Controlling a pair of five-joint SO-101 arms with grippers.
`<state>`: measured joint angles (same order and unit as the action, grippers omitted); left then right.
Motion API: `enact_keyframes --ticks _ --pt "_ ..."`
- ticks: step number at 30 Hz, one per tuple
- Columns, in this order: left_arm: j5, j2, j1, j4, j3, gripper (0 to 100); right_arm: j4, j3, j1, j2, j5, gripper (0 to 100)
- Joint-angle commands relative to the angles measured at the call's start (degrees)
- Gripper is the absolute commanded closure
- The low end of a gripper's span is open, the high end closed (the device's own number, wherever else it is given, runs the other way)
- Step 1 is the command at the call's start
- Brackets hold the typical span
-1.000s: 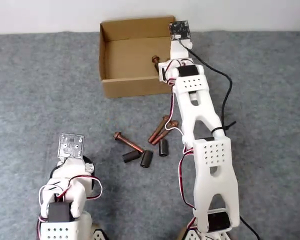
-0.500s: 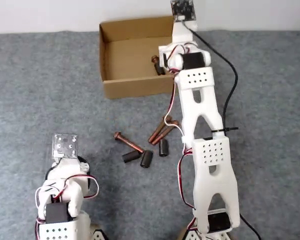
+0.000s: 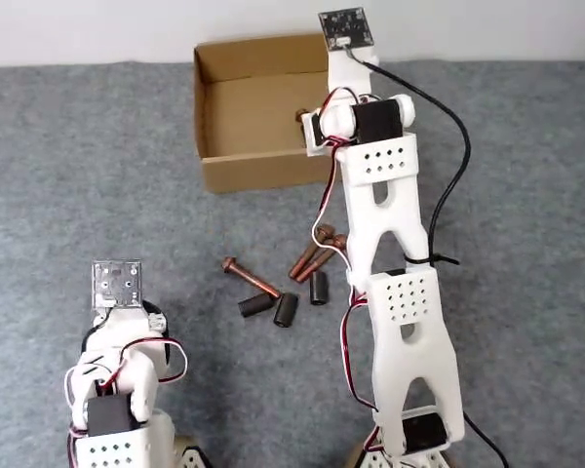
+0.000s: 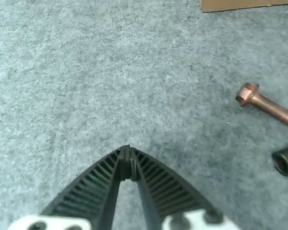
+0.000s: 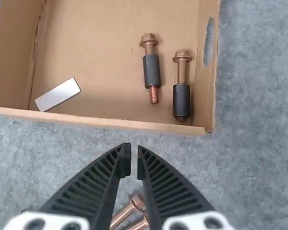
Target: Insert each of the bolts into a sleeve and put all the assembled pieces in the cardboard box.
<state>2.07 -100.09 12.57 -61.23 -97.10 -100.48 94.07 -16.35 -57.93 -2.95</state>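
Grey felt covers the table (image 3: 78,175), and your right arm (image 3: 390,224) stretches long across it toward the far edge, its wrist above the near right corner of the cardboard box (image 3: 253,171). Your left arm (image 3: 117,390) sits folded back at the table's near left corner. Inside the box, by its right wall, two assembled pieces (image 5: 151,69) lie side by side, plus a pale slip (image 5: 57,94). The right gripper (image 5: 133,160) is almost closed on nothing, just outside the box's near wall. The left gripper (image 4: 127,158) is pinched together, empty. Three loose bolts (image 3: 252,277) and three sleeves (image 3: 286,309) lie mid-table.
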Motion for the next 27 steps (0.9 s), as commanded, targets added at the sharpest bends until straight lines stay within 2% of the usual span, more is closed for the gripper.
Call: enact_keyframes --ticks 1,5,13,16,24,27 --pt "-0.26 -0.35 0.53 1.41 0.4 99 -2.68 -0.18 -2.07 3.74 0.18 98.4" --pt "-0.26 -0.35 0.53 1.41 0.4 99 -2.77 -12.48 -3.65 12.53 0.18 98.3" --pt "-0.26 -0.35 0.44 1.41 0.4 99 -2.42 -57.67 -7.96 37.32 -5.98 98.3" --pt "-0.26 -0.35 0.44 1.41 0.4 99 -1.8 -69.54 -11.03 43.3 -8.7 98.3" --pt "-0.26 -0.35 0.35 1.32 0.4 99 5.67 -83.78 -13.67 44.0 -10.11 97.9" --pt "-0.26 -0.35 0.35 1.32 0.4 99 7.69 -85.63 -13.76 42.42 -10.11 91.3"
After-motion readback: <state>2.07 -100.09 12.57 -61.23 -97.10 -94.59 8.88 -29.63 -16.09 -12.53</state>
